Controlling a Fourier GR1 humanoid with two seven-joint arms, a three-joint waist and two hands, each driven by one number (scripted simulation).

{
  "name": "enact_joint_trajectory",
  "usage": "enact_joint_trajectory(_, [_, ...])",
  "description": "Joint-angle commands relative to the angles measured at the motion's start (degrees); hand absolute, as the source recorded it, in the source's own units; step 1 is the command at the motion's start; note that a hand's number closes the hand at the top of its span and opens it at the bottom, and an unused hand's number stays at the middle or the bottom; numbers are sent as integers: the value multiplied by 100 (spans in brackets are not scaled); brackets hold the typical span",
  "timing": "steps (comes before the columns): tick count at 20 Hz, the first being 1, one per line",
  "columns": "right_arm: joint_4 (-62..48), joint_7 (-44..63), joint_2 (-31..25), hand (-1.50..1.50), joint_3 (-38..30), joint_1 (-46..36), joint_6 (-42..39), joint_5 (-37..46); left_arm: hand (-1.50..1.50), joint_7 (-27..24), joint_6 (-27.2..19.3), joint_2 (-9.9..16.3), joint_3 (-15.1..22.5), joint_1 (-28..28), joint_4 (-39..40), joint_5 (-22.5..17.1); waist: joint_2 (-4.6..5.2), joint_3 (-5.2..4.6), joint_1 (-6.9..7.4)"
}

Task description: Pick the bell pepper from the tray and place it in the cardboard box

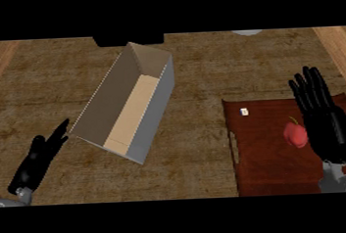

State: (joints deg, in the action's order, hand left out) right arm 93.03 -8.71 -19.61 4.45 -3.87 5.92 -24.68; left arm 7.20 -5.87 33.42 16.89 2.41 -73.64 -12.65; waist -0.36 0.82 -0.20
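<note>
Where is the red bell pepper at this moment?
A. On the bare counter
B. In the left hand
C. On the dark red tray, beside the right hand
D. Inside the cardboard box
C: the bell pepper lies on the tray, next to the open right hand.

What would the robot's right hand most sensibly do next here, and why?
Probably shift slightly left and curl round the bell pepper. The right hand is open, fingers straight, just beside the pepper, which lies on the tray. The cardboard box holds nothing yet.
</note>
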Motion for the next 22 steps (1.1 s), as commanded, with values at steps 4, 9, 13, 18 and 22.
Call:
enact_joint_trajectory(4, [-812,-961,-451,-150,-951,511,-659,-193,0,-542,-880,221,-719,187,60,516,48,-72,0])
enact_joint_trajectory(9, [-1046,-1389,-2109,-150,-518,1144,216,2710,0,-451,-1166,370,-888,319,-139,592,77,-122,17])
enact_joint_trajectory(13, [-2491,-3682,-650,-150,-1033,1205,-200,1403,0,-432,-1284,283,-990,422,-99,663,52,-50,19])
enact_joint_trajectory(18, [-3858,-5491,-957,-150,-1204,956,-1008,1728,0,-267,-1196,231,-1024,484,-133,744,50,-65,41])
enact_joint_trajectory(22, [-3846,-4975,-1693,-150,-1365,859,-342,2321,0,-362,-1153,250,-1121,411,-100,764,42,-79,33])
